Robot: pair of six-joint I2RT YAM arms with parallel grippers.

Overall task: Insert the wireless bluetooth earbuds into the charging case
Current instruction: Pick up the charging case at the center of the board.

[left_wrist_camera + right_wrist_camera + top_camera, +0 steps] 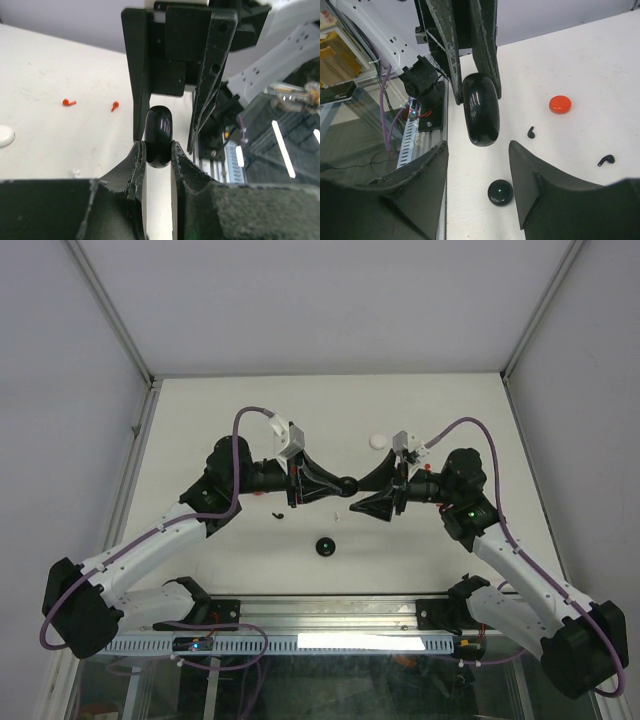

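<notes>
Black case [159, 131], prob. shut, in L gripper [157, 148].

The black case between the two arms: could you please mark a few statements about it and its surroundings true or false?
1. The left jaws clamp the case. True.
2. The right jaws grip it too. False: they stand open on either side of it.
3. Two red buds lie on the table. True.
4. The disc by the black buds is blue. False: the disc by the black buds is red.
</notes>
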